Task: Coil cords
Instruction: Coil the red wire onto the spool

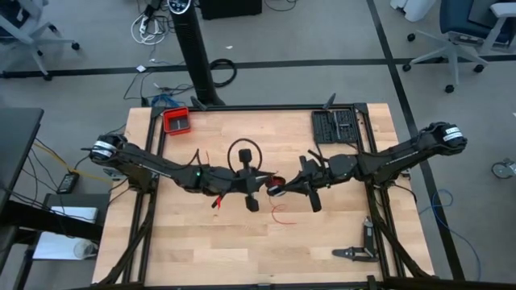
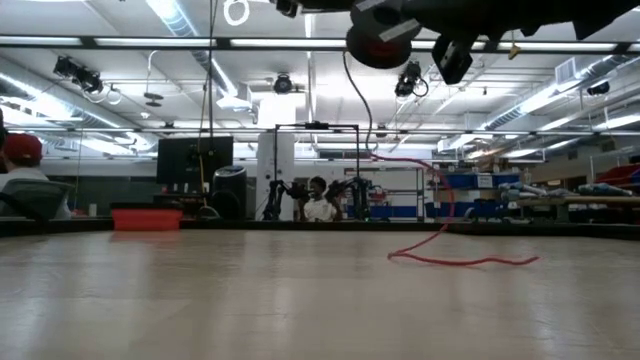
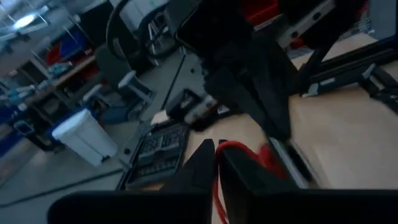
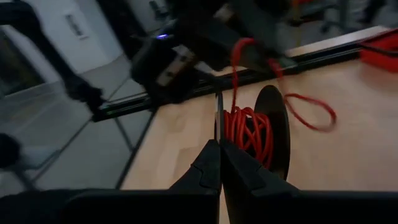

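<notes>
I keep both my arms lifted over the middle of the bench (image 1: 339,242), because the red cord (image 1: 276,186) must stay in the air while it is wound. My right gripper (image 4: 219,146) is closed, and the black spool (image 4: 273,134) with the red turns of cord on it stands just in front of its fingertips; I judge that it holds the spool by the thin edge, but the contact itself I cannot see well. My left gripper (image 3: 216,151) has its fingers almost together with a strand of the cord between them; whether it pinches or only guides it I cannot tell. The free end of the cord hangs down and lies in a loose curve on the bench, nearer the front edge. The red tray (image 1: 176,121) stays at the back left corner, well apart
</notes>
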